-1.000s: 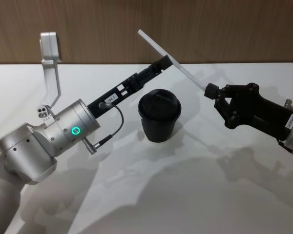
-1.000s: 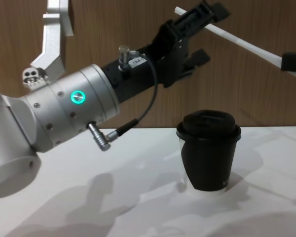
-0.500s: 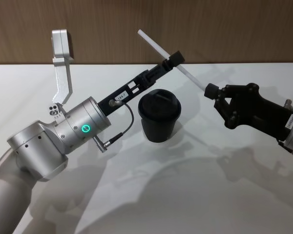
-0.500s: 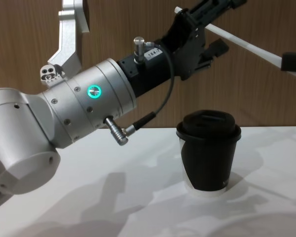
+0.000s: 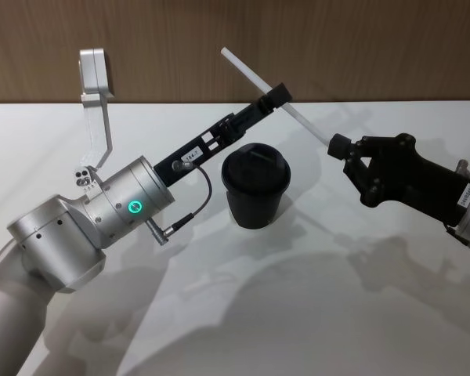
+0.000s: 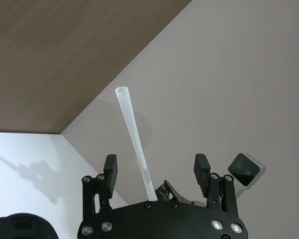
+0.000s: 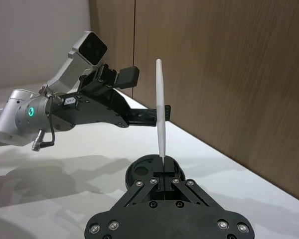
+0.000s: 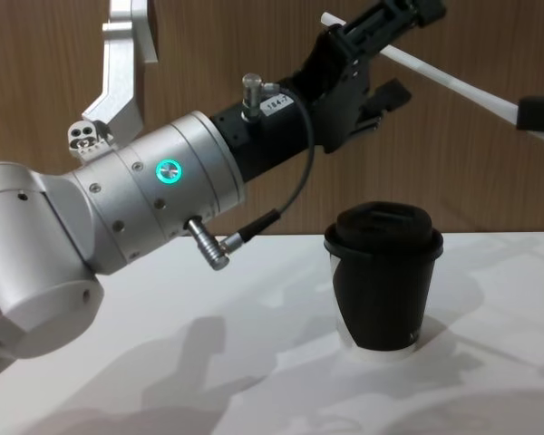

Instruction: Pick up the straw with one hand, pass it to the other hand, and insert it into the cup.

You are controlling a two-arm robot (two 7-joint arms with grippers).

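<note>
Left gripper (image 5: 276, 95) stands open around the straw (image 5: 249, 70), in the air near the far edge of the tabletop (image 5: 219, 313), behind the cup (image 5: 255, 188); the right gripper (image 5: 338, 146) pinches its end. Left should close firmly before right releases.

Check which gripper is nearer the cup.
Left, it seems: the left gripper hangs open just above and behind the cup, straddling the straw. The right gripper holds the straw's end off to the cup's right.
</note>
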